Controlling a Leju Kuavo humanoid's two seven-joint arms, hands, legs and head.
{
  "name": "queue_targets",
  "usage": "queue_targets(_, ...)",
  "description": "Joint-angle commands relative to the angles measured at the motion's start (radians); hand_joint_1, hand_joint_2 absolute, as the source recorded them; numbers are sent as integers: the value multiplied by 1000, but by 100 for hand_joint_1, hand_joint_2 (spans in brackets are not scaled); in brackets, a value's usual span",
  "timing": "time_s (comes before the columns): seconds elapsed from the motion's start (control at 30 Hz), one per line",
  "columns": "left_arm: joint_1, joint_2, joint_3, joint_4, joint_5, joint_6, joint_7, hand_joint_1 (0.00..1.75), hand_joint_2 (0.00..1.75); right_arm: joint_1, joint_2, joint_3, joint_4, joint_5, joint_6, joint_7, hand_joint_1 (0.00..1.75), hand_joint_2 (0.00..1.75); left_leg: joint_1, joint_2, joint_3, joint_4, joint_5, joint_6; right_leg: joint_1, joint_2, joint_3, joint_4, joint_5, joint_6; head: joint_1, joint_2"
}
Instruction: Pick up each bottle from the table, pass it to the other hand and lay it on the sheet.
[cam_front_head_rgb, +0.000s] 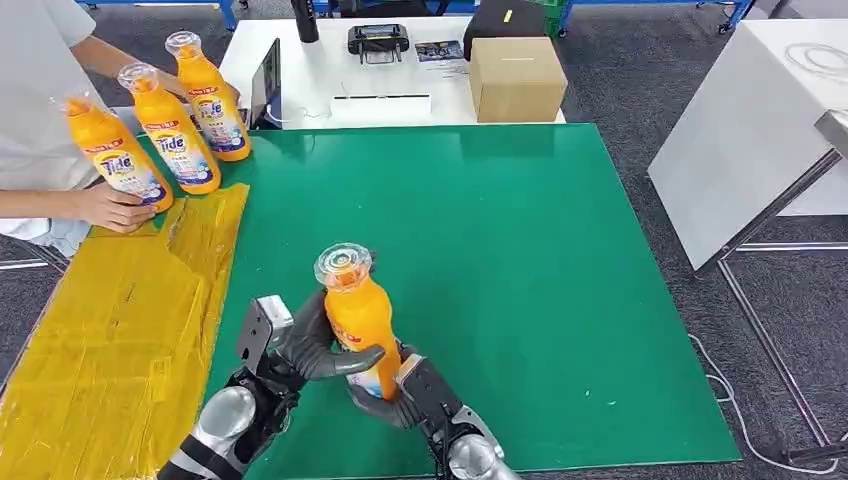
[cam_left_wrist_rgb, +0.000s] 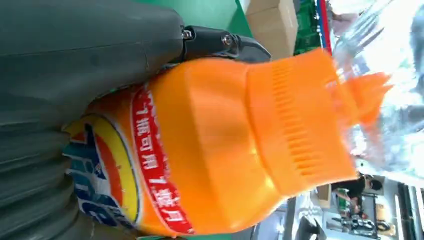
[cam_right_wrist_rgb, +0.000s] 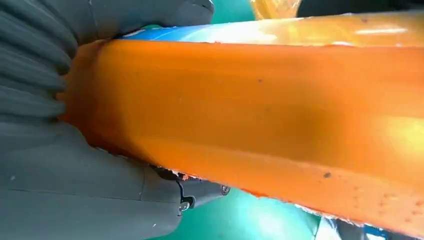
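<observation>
An orange detergent bottle (cam_front_head_rgb: 360, 318) stands upright above the green mat (cam_front_head_rgb: 520, 260), gripped by both the left hand (cam_front_head_rgb: 312, 345) and the right hand (cam_front_head_rgb: 395, 393). Beside the yellow sheet (cam_front_head_rgb: 120, 330), a person's hand (cam_front_head_rgb: 115, 208) steadies 1 of 3 more bottles (cam_front_head_rgb: 180, 140).

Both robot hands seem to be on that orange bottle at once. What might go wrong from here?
1. The orange detergent bottle with a clear cap is gripped by the left hand and the right hand together; a badly timed release might drop it onto the green mat.
2. A person's hand rests on the yellow sheet, where the bottle should land, so contact is possible.
</observation>
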Motion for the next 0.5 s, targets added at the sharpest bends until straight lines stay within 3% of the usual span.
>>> queue_targets(0.03,-39,-8,7,70,12,4,7,161,175,-35,-17,18,70,5,-20,-6,175,175,1,-2,2,-1,0,0,1,-1,3,-2,0,-1,0,0)
queue_targets(0.07,-40,-7,5,70,14,5,7,175,175,-35,-17,18,68,6,-23,-6,175,175,1,-2,3,-1,0,0,1,-1,4,-2,0,-1,0,0)
queue_targets(0.5,-31,-1,16,47,-1,54,-14,175,175,-4,-31,-18,-28,45,-108,-17,175,175,1,-1,2,0,-1,0,1,-1,2,-1,0,-1,0,0)
